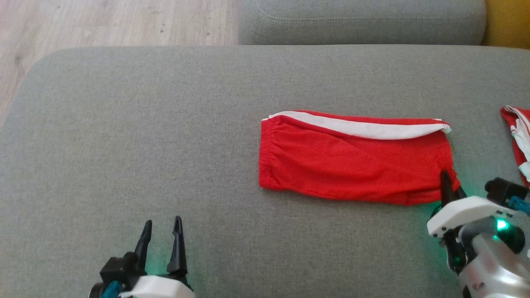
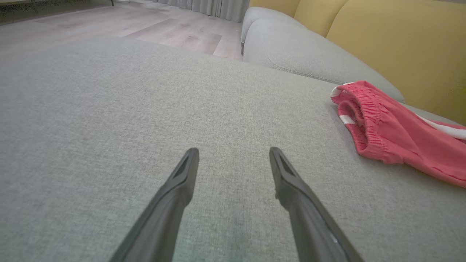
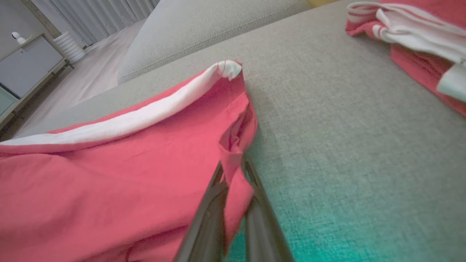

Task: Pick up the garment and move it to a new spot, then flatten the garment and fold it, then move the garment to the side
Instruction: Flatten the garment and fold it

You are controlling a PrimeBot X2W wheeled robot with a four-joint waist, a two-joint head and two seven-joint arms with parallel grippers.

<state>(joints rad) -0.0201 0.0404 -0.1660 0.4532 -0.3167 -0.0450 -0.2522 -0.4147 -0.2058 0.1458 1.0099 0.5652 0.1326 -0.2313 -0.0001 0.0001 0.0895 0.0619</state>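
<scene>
The shorts (image 1: 352,161) lay folded flat on the seat (image 1: 145,124), a little toward 3 o'clock from its middle. The right gripper (image 1: 451,185) was closed on their 5 o'clock corner, a thin pinch of hem between the fingers. The left gripper (image 1: 162,221) hung open over bare seat at 7 o'clock, well apart from the cloth.

The hold looked shallow. A quick pull could slip the hem free, or lift the top layer alone and open the fold. Dragged by one corner, the cloth would likely bunch and skew on the rough weave. A carry toward 3 o'clock could foul the second garment (image 1: 515,140) lying there.

The shorts were soft red knit, a long rectangle with a gathered elastic band at 9 o'clock and a white stripe along the 12 o'clock edge. The seat was grey, coarse-woven and round-cornered.
</scene>
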